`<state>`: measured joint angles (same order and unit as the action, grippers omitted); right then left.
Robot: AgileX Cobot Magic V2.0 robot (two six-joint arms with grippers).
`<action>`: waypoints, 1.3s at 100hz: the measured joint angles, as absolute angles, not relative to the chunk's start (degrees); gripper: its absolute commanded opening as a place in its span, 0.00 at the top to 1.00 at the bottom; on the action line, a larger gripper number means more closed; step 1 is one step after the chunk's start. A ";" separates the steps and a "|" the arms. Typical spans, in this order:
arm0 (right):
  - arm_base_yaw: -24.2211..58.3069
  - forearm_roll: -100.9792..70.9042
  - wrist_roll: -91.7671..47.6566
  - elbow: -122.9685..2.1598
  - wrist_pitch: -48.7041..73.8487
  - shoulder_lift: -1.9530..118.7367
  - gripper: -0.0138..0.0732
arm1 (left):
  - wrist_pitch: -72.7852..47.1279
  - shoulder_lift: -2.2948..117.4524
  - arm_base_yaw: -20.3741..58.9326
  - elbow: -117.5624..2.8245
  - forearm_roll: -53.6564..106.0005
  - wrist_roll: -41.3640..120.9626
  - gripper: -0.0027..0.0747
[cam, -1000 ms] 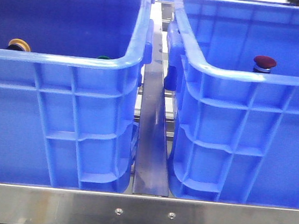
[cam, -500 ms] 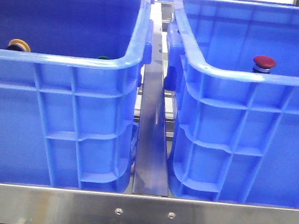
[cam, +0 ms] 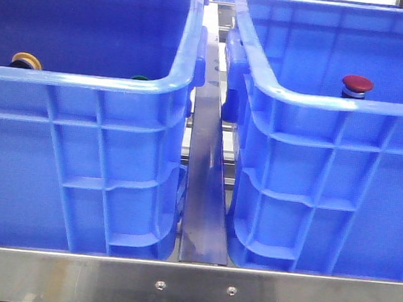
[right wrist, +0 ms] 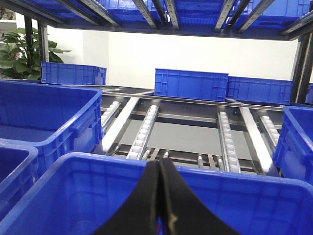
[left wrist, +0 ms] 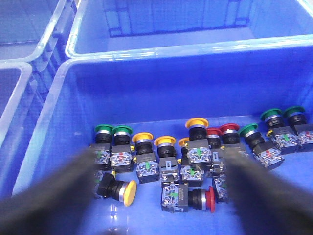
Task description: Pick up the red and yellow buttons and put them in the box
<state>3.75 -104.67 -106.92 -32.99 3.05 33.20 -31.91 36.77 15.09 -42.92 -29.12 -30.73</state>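
Front view: two blue crates on steel roller rack; left end effector spread, right end effector closed, empty.

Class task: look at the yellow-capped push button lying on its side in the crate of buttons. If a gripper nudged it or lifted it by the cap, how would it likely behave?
The yellow button lies on its side, round cap facing sideways, so a nudge would probably swing or roll it. The domed, glossy-looking cap may slip between the fingers; its dark body likely grips better. It looks rigid.
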 measured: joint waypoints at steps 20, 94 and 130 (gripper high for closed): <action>3.75 -104.67 -106.92 -32.99 3.05 33.20 0.92 | -32.03 39.42 15.09 -43.18 -26.60 -30.69 0.10; 3.75 -104.67 -106.84 -32.99 3.18 33.20 0.92 | -40.99 84.60 15.09 -69.52 -16.57 -20.17 0.11; 3.75 -104.67 -106.84 -32.50 3.18 33.20 0.92 | -40.80 93.30 14.90 -71.03 -15.21 -18.91 0.11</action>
<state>3.75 -104.67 -106.84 -32.50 3.18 33.20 -40.80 93.30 14.90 -71.03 -15.21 -18.91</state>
